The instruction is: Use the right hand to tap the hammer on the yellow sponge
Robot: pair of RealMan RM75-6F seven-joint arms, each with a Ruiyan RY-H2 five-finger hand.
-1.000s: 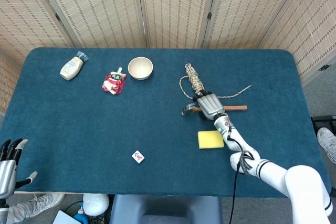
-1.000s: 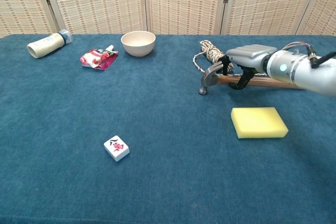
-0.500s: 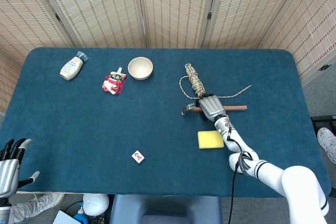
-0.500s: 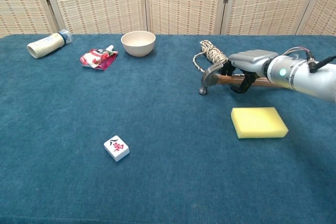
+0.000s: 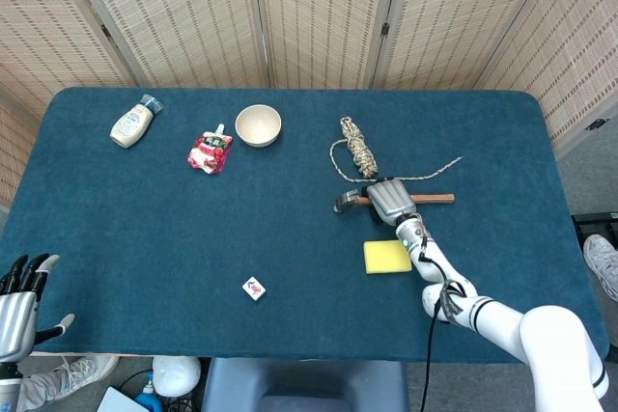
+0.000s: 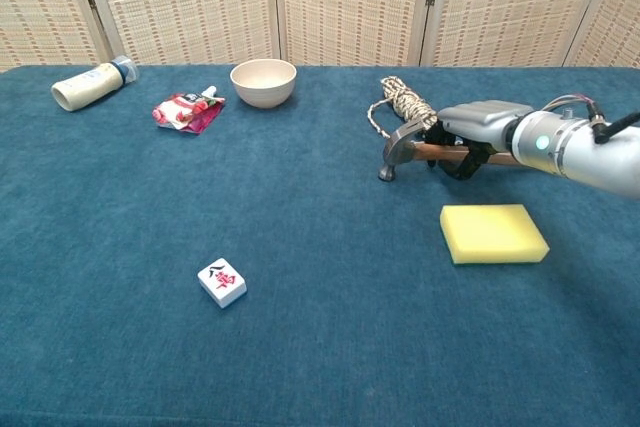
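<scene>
The hammer (image 5: 346, 202) (image 6: 400, 142) lies flat on the blue table, metal head to the left and wooden handle (image 5: 439, 198) running right. My right hand (image 5: 388, 200) (image 6: 478, 127) sits low over the handle just behind the head, and its dark fingers (image 6: 455, 162) curl around the wood. The yellow sponge (image 5: 387, 257) (image 6: 494, 233) lies flat a short way nearer the front edge, apart from the hammer. My left hand (image 5: 19, 301) hangs off the table's front left corner with fingers apart and nothing in it; the chest view does not show it.
A coiled rope (image 5: 359, 151) (image 6: 405, 99) lies just behind the hammer, one strand trailing right. Along the back left are a beige bowl (image 5: 258, 125) (image 6: 264, 82), a red pouch (image 5: 210, 152) (image 6: 186, 110) and a lying bottle (image 5: 133, 122) (image 6: 90, 85). A mahjong tile (image 5: 254, 288) (image 6: 222, 281) sits front centre.
My right hand has sunk lower onto the hammer handle and its fingers have closed further around it. The hammer and sponge have not moved.
</scene>
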